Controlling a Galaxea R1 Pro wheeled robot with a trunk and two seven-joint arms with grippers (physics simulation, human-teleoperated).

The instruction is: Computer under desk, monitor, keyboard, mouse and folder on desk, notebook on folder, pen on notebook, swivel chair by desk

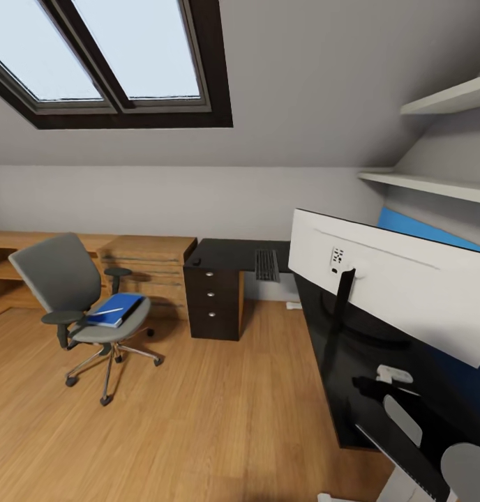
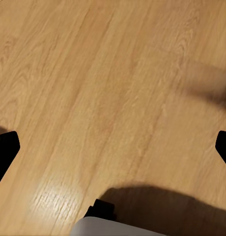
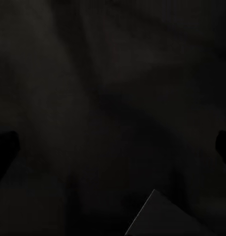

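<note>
The grey swivel chair (image 1: 76,296) stands on the floor left of the desk (image 1: 226,249). On its seat lies the blue folder (image 1: 116,309), with a thin white stick, likely the pen (image 1: 107,311), on top. The keyboard (image 1: 266,265) rests on the desk's far wing. The monitor (image 1: 400,279) stands on the near wing, its white back towards me. A small dark lump, maybe the mouse (image 1: 196,262), sits at the desk's left corner. The boxy thing at the lower right, by the near wing, is likely the computer; the notebook is out of view. My left gripper (image 2: 113,147) hangs open over bare floor. My right gripper (image 3: 113,147) is open above the black desktop.
A dark three-drawer unit (image 1: 213,303) holds up the desk's left end, and a low light-wood cabinet (image 1: 149,261) runs along the wall behind the chair. White shelves (image 1: 435,185) hang at the upper right. Wood floor (image 1: 219,418) lies between chair and desk. My right arm (image 1: 407,425) reaches over the near wing.
</note>
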